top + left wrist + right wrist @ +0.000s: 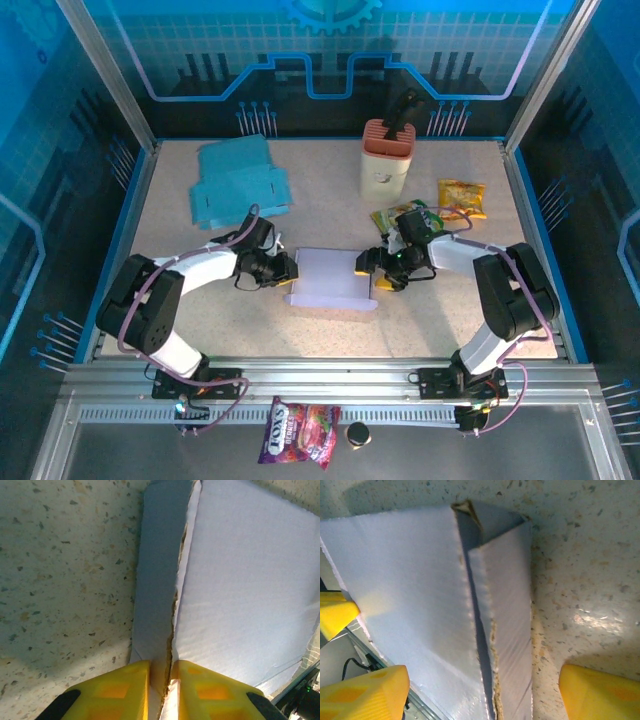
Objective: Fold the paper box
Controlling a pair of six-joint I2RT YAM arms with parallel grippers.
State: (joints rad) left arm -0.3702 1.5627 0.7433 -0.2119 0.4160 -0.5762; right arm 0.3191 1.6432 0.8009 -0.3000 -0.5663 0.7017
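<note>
The pale lavender paper box (330, 278) lies mid-table with its side walls folded up. My left gripper (287, 272) is at its left wall. In the left wrist view the yellow fingers (125, 685) press that upright wall (157, 580) from both sides, so the left gripper (161, 667) is shut on it, with the box floor (245, 580) to the right. My right gripper (372, 272) is at the right wall. In the right wrist view the right gripper (482, 680) stands open, one finger over the box floor (410, 580) and one outside on the table, neither touching the wall (507, 605).
A stack of flat blue cardboard (240, 180) lies at the back left. A white and orange holder (387, 155) with a black tool stands at the back centre. Snack packets (461, 197) lie right of it. A candy bag (300, 432) rests on the front rail.
</note>
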